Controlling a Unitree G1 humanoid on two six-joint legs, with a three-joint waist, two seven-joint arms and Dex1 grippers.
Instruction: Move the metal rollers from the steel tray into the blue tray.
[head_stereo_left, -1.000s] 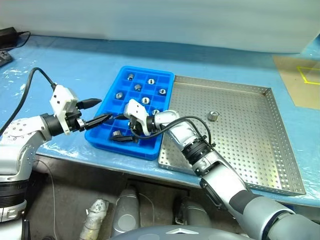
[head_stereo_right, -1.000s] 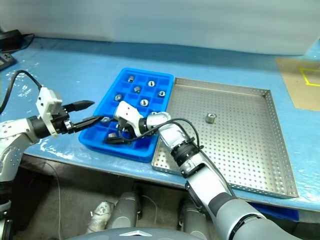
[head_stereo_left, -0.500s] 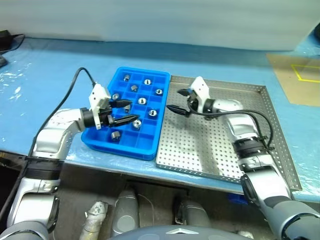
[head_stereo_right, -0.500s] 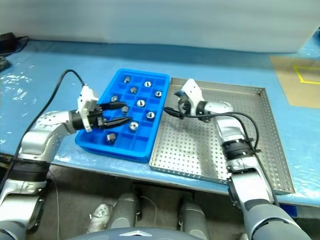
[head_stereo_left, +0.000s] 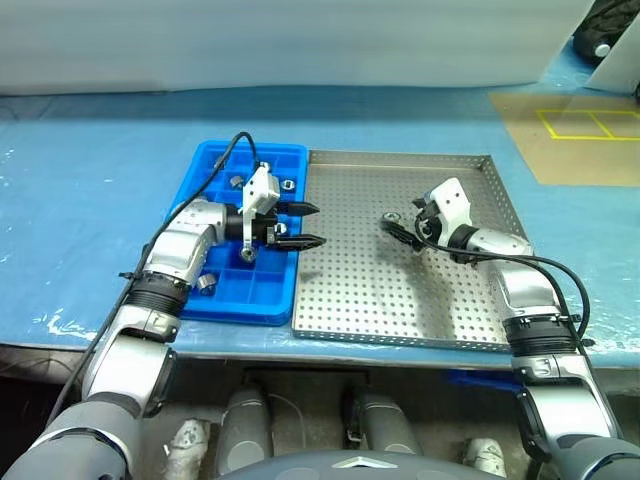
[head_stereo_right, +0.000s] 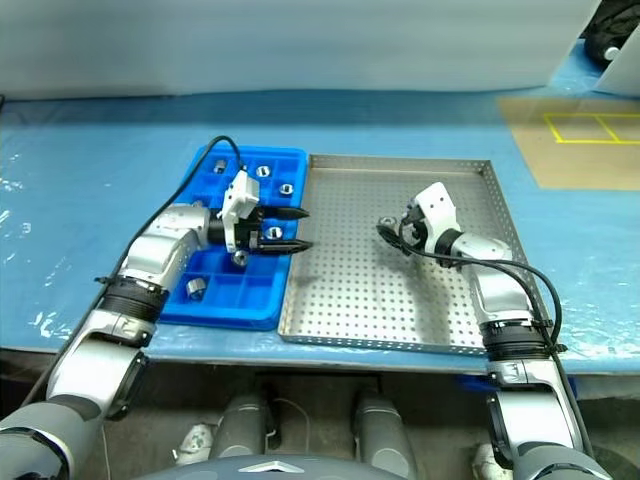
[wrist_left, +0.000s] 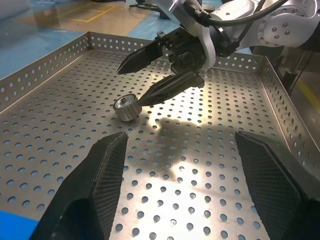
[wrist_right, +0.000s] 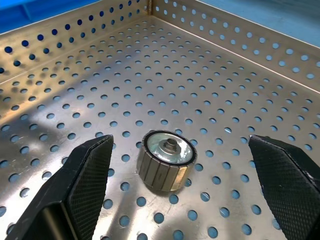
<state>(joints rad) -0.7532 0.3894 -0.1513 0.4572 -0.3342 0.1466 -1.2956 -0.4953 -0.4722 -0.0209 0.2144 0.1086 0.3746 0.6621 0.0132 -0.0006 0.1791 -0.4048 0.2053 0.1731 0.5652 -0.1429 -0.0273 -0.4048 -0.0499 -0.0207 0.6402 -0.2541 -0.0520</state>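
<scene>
Right wrist view: roller (wrist_right: 165, 159) between spread right gripper (wrist_right: 185, 190) fingers, bases cut off; left gripper (head_stereo_left: 300, 226) spread, empty.

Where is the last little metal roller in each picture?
Left eye view: the roller lies near the middle of the silver tray.
Right eye view: same spot, mid-tray.
Left wrist view: on the tray floor, beyond the two near fingers.
Right wrist view: close up, between the two near fingers.
Shared landmark: the silver tray's rows of holes.
</scene>
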